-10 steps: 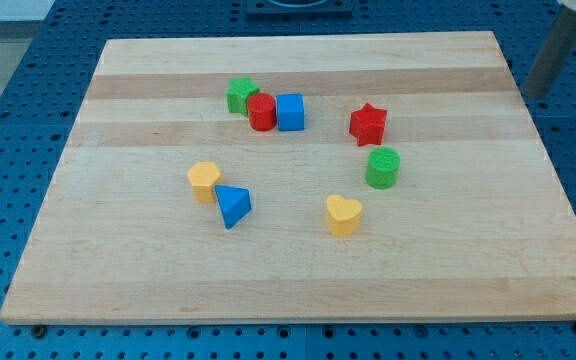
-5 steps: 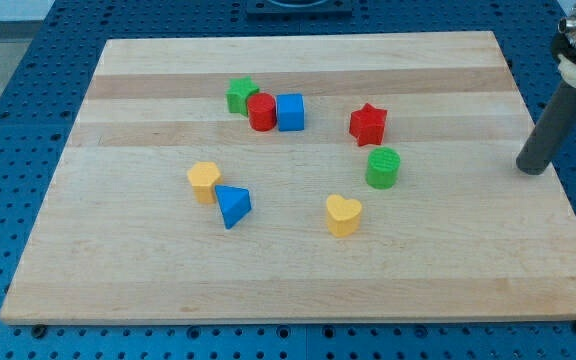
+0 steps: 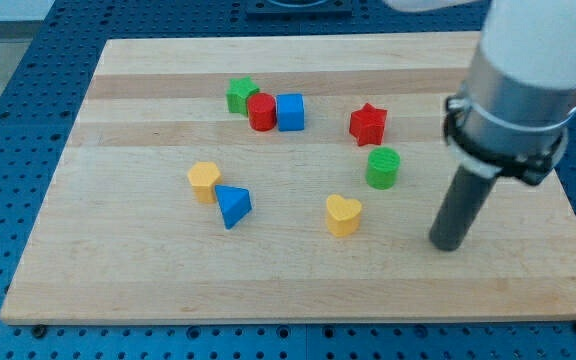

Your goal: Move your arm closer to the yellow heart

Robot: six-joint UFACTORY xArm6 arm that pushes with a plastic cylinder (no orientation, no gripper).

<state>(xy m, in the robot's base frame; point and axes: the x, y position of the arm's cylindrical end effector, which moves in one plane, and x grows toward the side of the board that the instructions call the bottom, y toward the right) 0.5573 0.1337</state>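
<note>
The yellow heart [image 3: 343,214] lies on the wooden board [image 3: 298,290], right of centre toward the view's bottom. My tip [image 3: 449,244] rests on the board to the heart's right and slightly lower, about a hundred pixels away, touching no block. The green cylinder [image 3: 383,167] stands just above and right of the heart, up and left of my tip.
A red star [image 3: 367,123] sits above the green cylinder. A green star [image 3: 240,94], red cylinder [image 3: 262,112] and blue cube [image 3: 290,111] cluster near the view's top centre. A yellow block [image 3: 204,181] and blue triangle [image 3: 232,205] sit to the left.
My tip has moved from the board's right edge down and to the left, toward the yellow heart. No block has moved.
</note>
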